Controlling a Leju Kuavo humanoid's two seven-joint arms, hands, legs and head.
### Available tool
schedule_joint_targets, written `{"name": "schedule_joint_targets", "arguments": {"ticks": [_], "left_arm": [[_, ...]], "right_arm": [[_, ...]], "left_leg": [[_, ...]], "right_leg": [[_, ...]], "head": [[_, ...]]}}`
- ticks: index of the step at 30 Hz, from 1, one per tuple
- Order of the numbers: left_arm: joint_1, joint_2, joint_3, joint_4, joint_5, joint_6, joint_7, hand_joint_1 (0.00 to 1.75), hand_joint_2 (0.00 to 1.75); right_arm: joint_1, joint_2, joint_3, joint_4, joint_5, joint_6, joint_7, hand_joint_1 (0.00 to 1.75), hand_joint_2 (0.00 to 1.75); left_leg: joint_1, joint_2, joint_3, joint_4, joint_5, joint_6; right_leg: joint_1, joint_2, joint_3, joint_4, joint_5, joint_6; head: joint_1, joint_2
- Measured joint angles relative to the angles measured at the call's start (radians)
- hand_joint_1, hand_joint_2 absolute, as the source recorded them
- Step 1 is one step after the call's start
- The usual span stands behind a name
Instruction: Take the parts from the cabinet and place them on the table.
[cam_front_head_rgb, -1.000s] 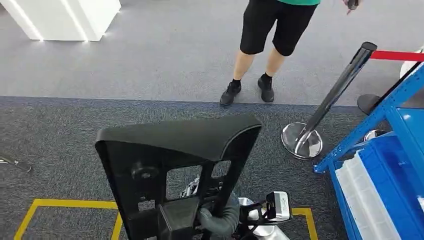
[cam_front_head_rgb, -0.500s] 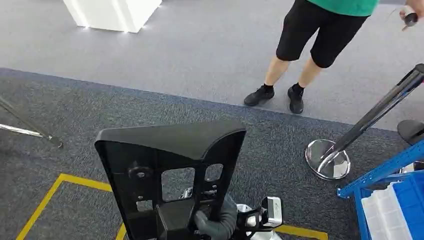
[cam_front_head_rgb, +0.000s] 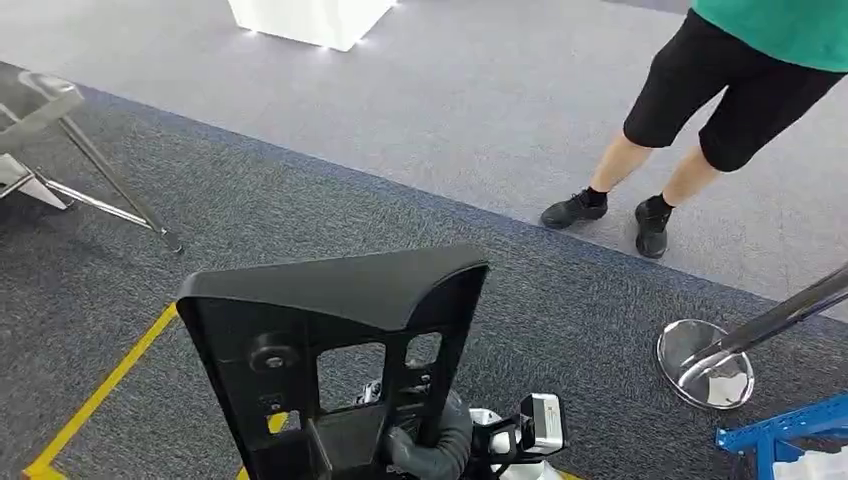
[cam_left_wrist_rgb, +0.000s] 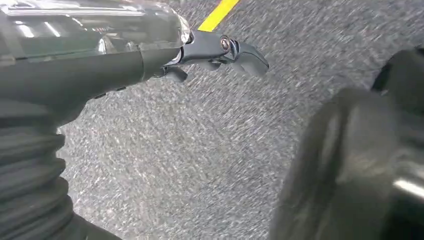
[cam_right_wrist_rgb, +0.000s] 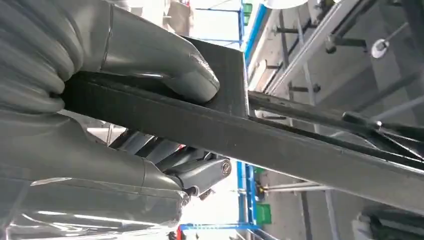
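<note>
A large black plastic part (cam_front_head_rgb: 330, 300), a flat panel with cut-out windows and a curved top lip, stands upright low in the head view. My right hand (cam_front_head_rgb: 436, 446) grips it at its lower edge. In the right wrist view the thick grey thumb of my right hand (cam_right_wrist_rgb: 125, 65) presses on a black bar of the part (cam_right_wrist_rgb: 300, 145), with the darker fingers wrapped under it. My left hand (cam_left_wrist_rgb: 215, 50) hangs over the grey carpet with nothing in it, its fingers loosely apart.
A person in black shorts (cam_front_head_rgb: 710, 110) stands on the lighter carpet ahead right. A chrome stanchion base (cam_front_head_rgb: 705, 365) and a corner of the blue cabinet (cam_front_head_rgb: 785, 435) are at the right. A yellow floor line (cam_front_head_rgb: 100, 395), a metal table and a white block (cam_front_head_rgb: 310, 15) are at the left.
The whole picture has shifted right, so the camera has turned left; the blue cabinet has nearly left the picture. The black part stays in my right hand's grip.
</note>
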Motion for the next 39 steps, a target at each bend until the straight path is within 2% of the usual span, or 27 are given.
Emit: {"name": "schedule_joint_targets", "arguments": {"ticks": [1, 2, 4, 5, 6, 8, 9, 10, 12, 14, 15, 16, 17, 18, 20, 21, 22, 24, 25, 26, 30, 32, 33, 35, 36, 37, 39], "left_arm": [[-0.004, -0.001, 0.0, 0.0, 0.0, 0.0, 0.0, 0.0, 1.75], [-0.008, -0.001, 0.0, 0.0, 0.0, 0.0, 0.0, 0.0, 1.75], [-0.012, -0.002, 0.0, 0.0, 0.0, 0.001, -0.005, 0.0, 1.75], [-0.012, -0.002, 0.001, 0.0, 0.001, 0.002, -0.006, 0.0, 1.75], [-0.011, -0.002, 0.002, 0.0, 0.002, 0.002, -0.008, 0.0, 1.75], [-0.01, -0.004, 0.002, 0.0, 0.002, 0.002, -0.009, 0.0, 1.75], [-0.011, -0.006, 0.002, 0.0, 0.0, 0.002, -0.013, 0.0, 1.75], [-0.012, -0.009, 0.002, 0.0, 0.001, 0.0, -0.016, 0.0, 1.75], [-0.016, -0.01, 0.002, 0.0, 0.001, -0.004, -0.024, 0.0, 1.75], [-0.009, -0.01, 0.002, 0.0, 0.001, -0.007, -0.029, 0.0, 1.75], [-0.008, -0.007, 0.002, 0.0, 0.0, -0.007, -0.03, 0.0, 1.75], [-0.008, -0.013, 0.002, -0.001, -0.002, -0.007, -0.032, 0.0, 1.75], [-0.012, -0.013, 0.002, -0.001, -0.002, -0.007, -0.032, 0.0, 1.75], [-0.019, -0.013, 0.002, -0.001, 0.0, -0.006, -0.032, 0.0, 1.75], [-0.021, -0.013, 0.002, -0.001, 0.0, -0.006, -0.032, 0.0, 1.75], [-0.018, -0.013, 0.002, -0.001, 0.0, -0.006, -0.032, 0.0, 1.75], [-0.015, -0.013, 0.002, -0.001, -0.001, -0.006, -0.032, 0.0, 1.75], [-0.014, -0.013, 0.002, -0.001, -0.001, -0.006, -0.032, 0.0, 1.75], [-0.015, -0.013, 0.002, -0.001, -0.001, -0.006, -0.032, 0.0, 1.75], [-0.018, -0.013, 0.002, -0.001, -0.001, -0.006, -0.032, 0.0, 1.75], [-0.013, -0.013, 0.002, -0.001, -0.001, 0.0, -0.031, 0.0, 1.75], [-0.013, -0.013, 0.002, -0.001, 0.0, 0.001, -0.03, 0.0, 1.75], [-0.017, -0.013, 0.002, -0.001, 0.0, 0.001, -0.03, 0.0, 1.75], [-0.019, -0.013, 0.002, -0.001, 0.0, 0.0, -0.03, 0.0, 1.75], [-0.018, -0.013, 0.002, -0.001, 0.002, -0.001, -0.03, 0.0, 1.75], [-0.017, -0.013, 0.002, -0.001, 0.002, -0.003, -0.031, 0.0, 1.75], [-0.017, -0.013, 0.002, -0.001, 0.002, -0.006, -0.031, 0.0, 1.75]], "right_arm": [[-0.001, 0.0, 0.001, 0.0, 0.0, 0.0, 0.0, 1.71, 1.75], [-0.001, 0.0, 0.001, 0.0, -0.002, 0.002, 0.0, 1.71, 1.75], [-0.001, -0.006, 0.003, 0.006, -0.003, 0.002, 0.0, 1.71, 1.75], [-0.002, -0.008, 0.005, 0.01, -0.003, 0.002, -0.001, 1.71, 1.75], [-0.003, -0.01, 0.006, 0.013, -0.003, 0.002, -0.001, 1.71, 1.75], [-0.01, -0.01, 0.011, 0.014, -0.005, 0.002, -0.001, 1.71, 1.75], [-0.015, -0.01, 0.012, 0.014, -0.008, -0.001, -0.002, 1.71, 1.75], [-0.02, -0.01, 0.013, 0.015, -0.013, -0.003, -0.002, 1.71, 1.75], [-0.023, -0.011, 0.013, 0.017, -0.023, -0.006, -0.002, 1.71, 1.75], [-0.029, -0.012, 0.016, 0.018, -0.026, -0.006, -0.002, 1.71, 1.75], [-0.03, -0.011, 0.018, 0.017, -0.027, -0.006, -0.002, 1.71, 1.75], [-0.031, -0.011, 0.02, 0.018, -0.026, -0.006, -0.003, 1.71, 1.75], [-0.031, -0.011, 0.021, 0.017, -0.027, -0.006, -0.003, 1.71, 1.75], [-0.03, -0.011, 0.021, 0.018, -0.027, -0.006, -0.003, 1.71, 1.75], [-0.029, -0.011, 0.024, 0.023, -0.027, -0.006, -0.003, 1.71, 1.75], [-0.029, -0.011, 0.026, 0.023, -0.027, -0.006, -0.003, 1.71, 1.75], [-0.029, -0.011, 0.027, 0.023, -0.027, -0.006, -0.003, 1.71, 1.75], [-0.03, -0.011, 0.027, 0.023, -0.027, -0.006, -0.003, 1.71, 1.75], [-0.03, -0.011, 0.027, 0.023, -0.027, -0.006, -0.003, 1.71, 1.75], [-0.031, -0.011, 0.027, 0.023, -0.027, -0.007, -0.003, 1.71, 1.75], [-0.034, -0.01, 0.029, 0.022, -0.026, -0.007, -0.003, 1.71, 1.75], [-0.037, -0.01, 0.029, 0.022, -0.025, -0.007, -0.003, 1.71, 1.75], [-0.035, -0.011, 0.029, 0.022, -0.025, -0.009, -0.003, 1.71, 1.75], [-0.028, -0.016, 0.029, 0.024, -0.021, -0.012, -0.003, 1.71, 1.75], [-0.026, -0.019, 0.029, 0.025, -0.019, -0.013, -0.004, 1.71, 1.75], [-0.023, -0.021, 0.029, 0.025, -0.018, -0.015, -0.004, 1.71, 1.75], [-0.021, -0.025, 0.027, 0.025, -0.016, -0.017, -0.006, 1.71, 1.75]], "left_leg": [[-0.001, -0.01, 0.003, -0.004, 0.002, 0.004], [-0.001, -0.017, 0.002, -0.004, 0.004, 0.01], [-0.003, -0.04, 0.002, -0.003, 0.003, 0.012], [-0.004, -0.054, 0.002, -0.002, 0.003, 0.012], [-0.004, -0.069, 0.003, -0.001, 0.002, 0.011], [-0.003, -0.099, 0.005, 0.005, -0.001, 0.008], [-0.003, -0.112, 0.005, 0.009, -0.004, 0.005], [-0.002, -0.121, 0.001, 0.012, -0.006, 0.002], [0.001, -0.145, -0.01, 0.016, -0.006, -0.011], [0.005, -0.166, -0.016, 0.01, -0.005, -0.026], [0.003, -0.163, -0.011, 0.011, -0.007, -0.029], [0.002, -0.102, -0.016, 0.033, -0.019, -0.033], [0.003, -0.067, -0.036, 0.073, -0.045, -0.036], [0.008, -0.039, -0.086, 0.169, -0.094, -0.044], [0.013, -0.028, -0.156, 0.302, -0.14, -0.054], [0.015, -0.026, -0.162, 0.31, -0.13, -0.057], [0.017, -0.023, -0.143, 0.27, -0.099, -0.058], [0.017, 0.004, -0.051, 0.095, -0.01, -0.056], [0.014, 0.056, -0.013, 0.013, 0.006, -0.051], [0.003, 0.061, -0.008, 0.01, -0.001, -0.035], [0.0, 0.017, -0.009, 0.004, -0.002, -0.009], [0.008, -0.004, -0.002, -0.003, 0.002, 0.002], [0.008, -0.013, -0.003, -0.003, 0.003, 0.009], [0.004, -0.041, -0.003, -0.001, 0.001, 0.011], [0.002, -0.055, -0.003, 0.001, 0.0, 0.012], [0.002, -0.07, -0.002, 0.003, -0.001, 0.011], [0.001, -0.1, 0.002, 0.008, -0.005, 0.008]], "right_leg": [[-0.001, 0.049, -0.013, 0.03, -0.02, 0.001], [-0.001, 0.075, -0.045, 0.093, -0.055, 0.0], [0.0, 0.094, -0.126, 0.243, -0.114, 0.002], [0.0, 0.096, -0.159, 0.293, -0.118, 0.002], [0.0, 0.097, -0.164, 0.287, -0.094, 0.001], [-0.001, 0.107, -0.114, 0.159, -0.001, -0.003], [-0.001, 0.133, -0.078, 0.072, 0.045, -0.006], [-0.006, 0.192, -0.057, 0.02, 0.046, -0.012], [-0.003, 0.177, -0.053, 0.003, 0.042, -0.009], [0.0, 0.157, -0.048, -0.001, 0.043, -0.022], [-0.009, 0.143, -0.041, -0.011, 0.046, -0.028], [-0.009, 0.131, -0.033, -0.019, 0.047, -0.034], [-0.008, 0.119, -0.03, -0.022, 0.046, -0.04], [-0.006, 0.1, -0.028, -0.021, 0.043, -0.043], [-0.005, 0.071, -0.027, -0.021, 0.038, -0.042], [-0.005, 0.058, -0.025, -0.02, 0.035, -0.04], [-0.005, 0.046, -0.021, -0.02, 0.032, -0.038], [-0.007, 0.021, -0.009, -0.019, 0.023, -0.031], [-0.005, 0.009, -0.001, -0.019, 0.018, -0.026], [0.003, 0.0, 0.001, -0.018, 0.014, -0.019], [0.001, -0.034, 0.015, -0.025, 0.006, 0.007], [-0.007, 0.053, -0.006, 0.035, -0.035, 0.014], [-0.007, 0.077, -0.043, 0.107, -0.073, 0.013], [-0.006, 0.095, -0.128, 0.262, -0.127, 0.012], [-0.006, 0.096, -0.15, 0.288, -0.119, 0.011], [-0.006, 0.097, -0.146, 0.262, -0.085, 0.009], [-0.006, 0.11, -0.089, 0.114, 0.012, -0.002]], "head": [[0.0, 0.0], [0.0, 0.0], [0.0, 0.0], [0.0, 0.0], [0.0, 0.0], [0.0, 0.0], [0.0, 0.0], [0.0, 0.0], [0.0, 0.0], [0.0, 0.0], [0.0, 0.0], [0.0, 0.0], [0.0, 0.0], [0.0, 0.0], [0.0, 0.0], [0.0, 0.0], [0.0, 0.0], [0.0, 0.0], [0.0, 0.0], [0.0, 0.0], [0.0, 0.0], [0.0, 0.0], [0.0, 0.0], [0.0, 0.0], [0.0, 0.0], [0.0, 0.0], [0.0, 0.0]]}}
